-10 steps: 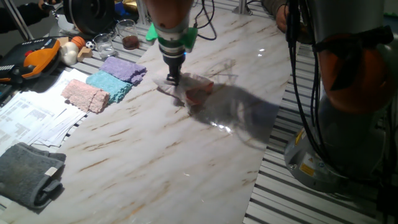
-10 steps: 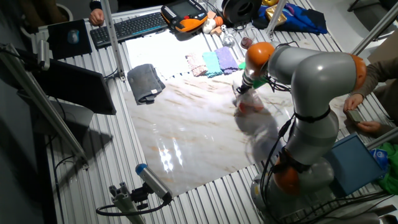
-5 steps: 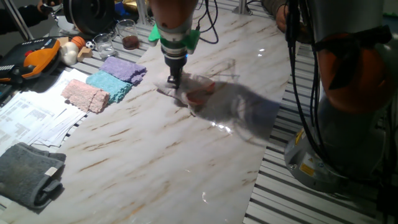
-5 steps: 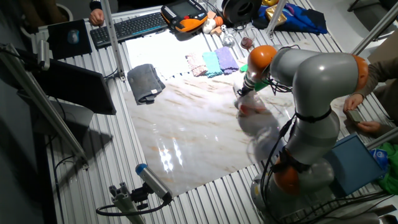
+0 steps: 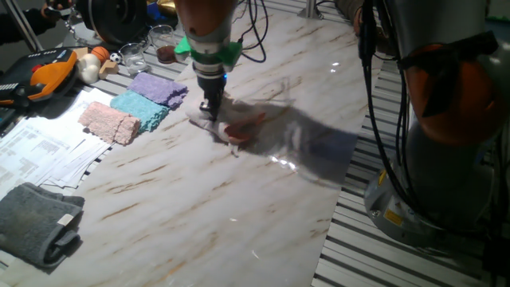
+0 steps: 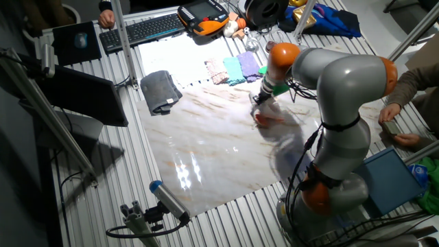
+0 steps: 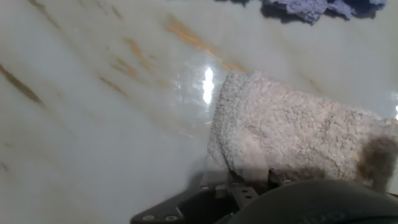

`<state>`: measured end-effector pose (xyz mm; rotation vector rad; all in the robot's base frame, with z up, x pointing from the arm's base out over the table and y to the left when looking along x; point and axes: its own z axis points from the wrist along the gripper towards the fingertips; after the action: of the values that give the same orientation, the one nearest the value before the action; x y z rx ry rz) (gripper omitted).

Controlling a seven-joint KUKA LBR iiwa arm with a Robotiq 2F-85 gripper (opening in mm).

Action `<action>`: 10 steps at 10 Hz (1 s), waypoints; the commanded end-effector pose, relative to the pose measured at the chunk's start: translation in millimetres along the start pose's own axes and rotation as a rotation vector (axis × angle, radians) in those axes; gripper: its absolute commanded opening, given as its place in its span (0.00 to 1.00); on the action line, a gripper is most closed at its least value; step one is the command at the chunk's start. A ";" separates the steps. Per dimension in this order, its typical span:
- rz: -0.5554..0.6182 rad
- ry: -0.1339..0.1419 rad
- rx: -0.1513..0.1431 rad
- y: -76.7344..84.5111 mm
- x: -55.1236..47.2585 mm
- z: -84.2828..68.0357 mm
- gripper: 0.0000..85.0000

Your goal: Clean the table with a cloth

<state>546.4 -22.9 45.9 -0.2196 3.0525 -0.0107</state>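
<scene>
The table point(image 5: 199, 199) is a white glossy marble-look top with brown veins; it also shows in the other fixed view point(image 6: 199, 147) and the hand view point(image 7: 93, 112). The cloth point(image 5: 235, 127), pale fluffy terry with an orange-red edge, lies bunched up on it near the middle; it shows in the other fixed view point(image 6: 266, 116) and fills the right of the hand view point(image 7: 292, 134). My gripper point(image 5: 209, 108) points straight down, shut on the cloth's left end and pressing it to the table. The fingertips are buried in the cloth.
Salmon-pink point(image 5: 110, 122), teal point(image 5: 140, 108) and purple point(image 5: 157, 88) cloths lie in a row left of the gripper. A grey towel point(image 5: 36, 222) sits at the near left corner. Papers point(image 5: 40, 151), glasses point(image 5: 159, 40) and an orange pendant point(image 5: 44, 72) lie at the far left.
The gripper has dragged the cloth a little way across the table, mostly toward the near side.
</scene>
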 end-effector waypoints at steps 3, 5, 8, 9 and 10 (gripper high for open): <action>0.080 0.010 0.005 42.6 5.6 -5.1 0.00; 0.129 0.016 0.008 68.0 12.9 -7.2 0.00; 0.180 0.016 0.019 93.9 23.7 -6.1 0.00; 0.167 0.016 0.044 92.3 24.7 -5.7 0.00; 0.149 0.012 0.047 84.0 25.3 -5.4 0.00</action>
<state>509.6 55.1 48.3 0.0046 3.0681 -0.0743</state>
